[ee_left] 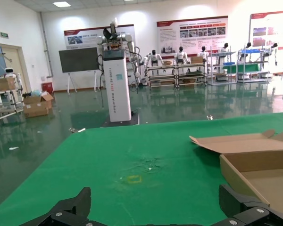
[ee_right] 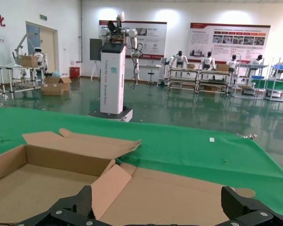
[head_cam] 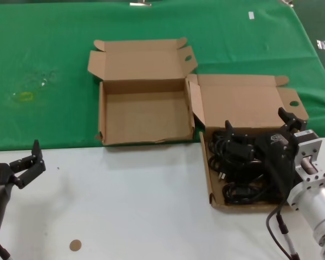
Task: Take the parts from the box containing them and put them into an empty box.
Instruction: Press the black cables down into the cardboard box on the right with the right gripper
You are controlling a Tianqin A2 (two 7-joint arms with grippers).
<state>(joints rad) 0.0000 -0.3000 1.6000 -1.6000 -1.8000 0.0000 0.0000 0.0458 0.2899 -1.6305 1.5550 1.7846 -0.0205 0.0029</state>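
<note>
we see two brown boxes with their lids up. the full box (head_cam: 244,205) sits near us on the right, partly on the white table (head_cam: 124,200). the cords (head_cam: 238,168) lie in it in a black tangled heap. the empty box (head_cam: 143,116) is farther back and more to the left, on the green cloth (head_cam: 43,65). the two boxes touch at one corner.

our right gripper (head_cam: 258,127) hangs just over the cords, with its fingers spread wide. it holds nothing yet. we think this is the first step: reaching in to pick up a cord. no cord lies in the empty box.

our left gripper (head_cam: 28,162) waits low on the left, over the white table, well away from both boxes. its fingers are spread too, and it holds nothing.

next, we think the right gripper must go down into the heap and close on one cord or plug. then it must lift up high and swing left to the empty box. the cords are tangled, so more than one may come up together, or one may drag and catch on the box wall.
</note>
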